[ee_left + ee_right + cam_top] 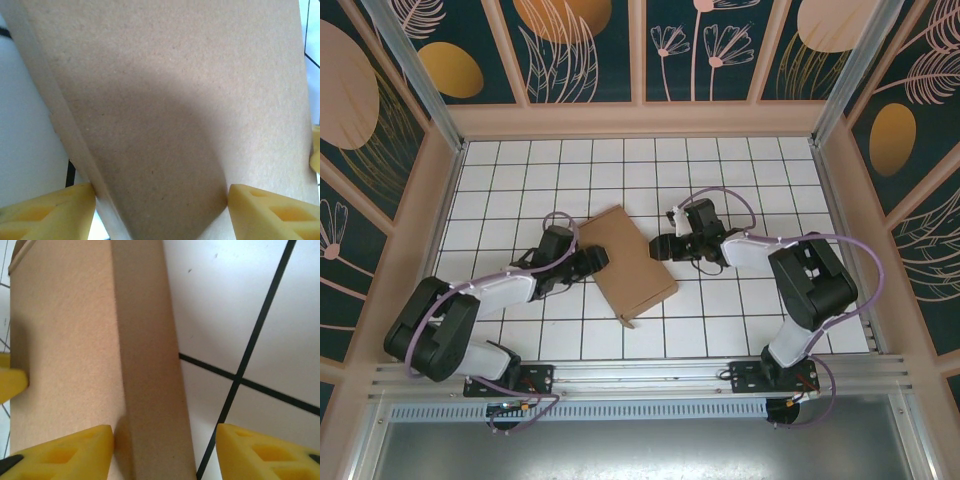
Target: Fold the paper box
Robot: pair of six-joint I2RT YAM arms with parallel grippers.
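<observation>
- The box (630, 268) lies near the middle of the white-tiled worktop (510, 180). It is closed into a flat brown slab and turned askew to the tile lines. A thin darker strip of side wall shows along its near edge.
- The left arm (500, 290) reaches in low from the left, and the left jaws meet the box at its left long edge.
- Seen from the left wrist, cardboard runs up between the two yellow fingers. The left finger (50, 210) sits against the box's side wall, and the right finger (275, 212) is over the top face. The left jaws stand wide, with the box's edge in the gap between them.
- The right arm (760, 250) comes in from the right. The right jaws sit at the box's right long edge, roughly across from the left ones.
- From the right wrist, the right jaws are apart and straddle the box's side wall without clamping it. One yellow finger (70, 455) is over the top face; I cannot tell whether it touches. The other finger (265, 455) hangs over bare tile, with white showing between it and the wall.
- In that view the side wall runs straight down to the tiles.
- Purple cables (860, 260) loop along both arms.
</observation>
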